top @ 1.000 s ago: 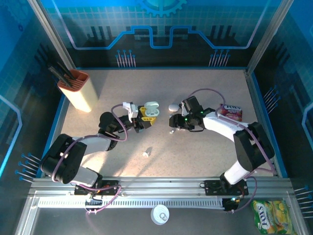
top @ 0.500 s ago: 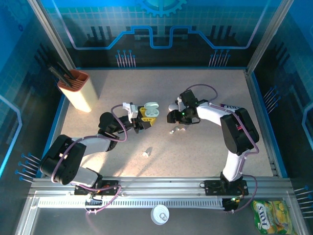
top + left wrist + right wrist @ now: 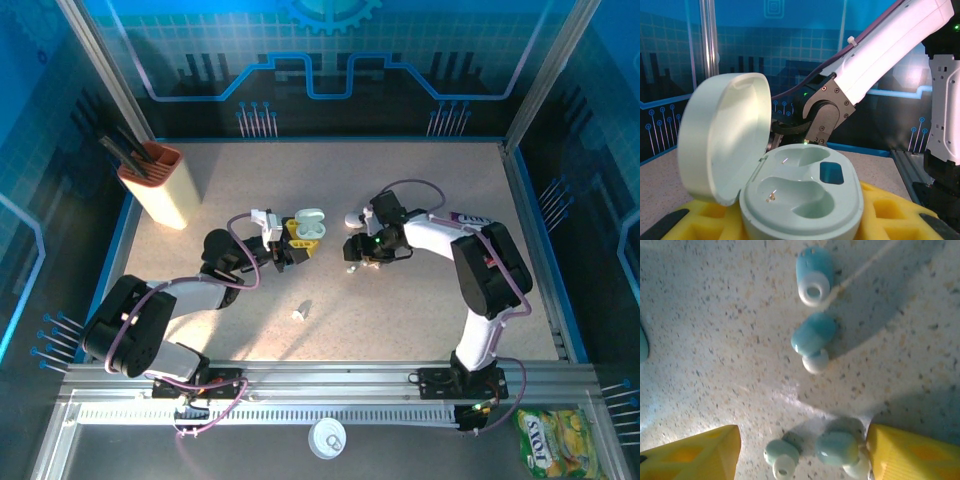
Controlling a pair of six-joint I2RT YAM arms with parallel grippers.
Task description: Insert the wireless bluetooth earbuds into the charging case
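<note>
Closing in, top view: the right arm has folded inward over the last second, and the right gripper (image 3: 358, 253) now hangs low over the earbuds (image 3: 351, 267) on the table (image 3: 420, 320). The pick-up looks about to begin, and none are seated yet.
Left side, top view: unmoved. The left gripper (image 3: 298, 240) pinches the charging case (image 3: 311, 224), lid up.
Count, top view: one open case, one stray earbud (image 3: 298, 314) nearer the bases, one white pebble (image 3: 352, 219) just beside the right gripper, one pen holder (image 3: 162, 198).
Case, left wrist view: lid tipped back, two wells, both empty. The yellow pads (image 3: 890, 210) hug its base.
Count, right wrist view: four earbuds lie loose, two blue earbuds (image 3: 813, 337) farther off and two pale earbuds (image 3: 837, 450) between the fingertips (image 3: 695, 455).
Tool, right wrist view: jaws spread. One pale piece lies against one pad, and nothing is pinched.
</note>
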